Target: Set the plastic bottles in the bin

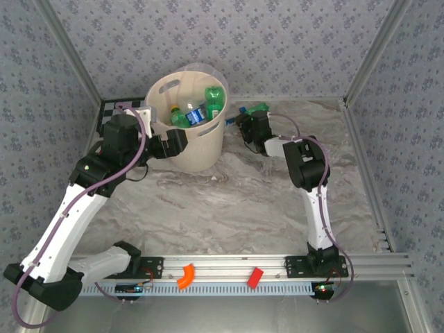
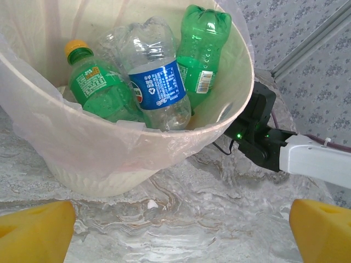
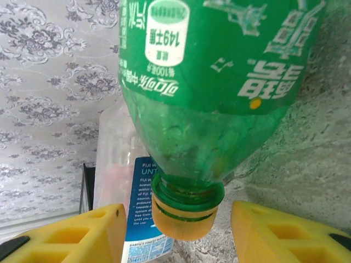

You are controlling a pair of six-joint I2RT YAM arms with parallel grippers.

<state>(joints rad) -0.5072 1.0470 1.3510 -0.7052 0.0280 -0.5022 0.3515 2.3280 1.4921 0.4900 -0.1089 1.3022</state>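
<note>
Fingers [image 3: 71, 234] just clear of green bottle [image 3: 208, 109]

Walls [image 1: 277, 41]: grey-blue wallpaper, floral repeat, on three sides. Corner posts [image 1: 374, 50]: bare aluminium profile, at both far corners. Surface [image 1: 229, 208]: grey-white marble-veined sheet, slightly creased. Black-and-white checkered panel [image 1: 111, 109] at far left corner. Slotted aluminium rail [image 1: 229, 263] along near edge. Lit evenly, soft shadows

The green bottle [image 3: 208, 109] runs off the top edge; what looks like a clear bottle [image 3: 115, 153] behind it is mostly hidden; the bin [image 2: 98, 181] is cut off at the left and top.
</note>
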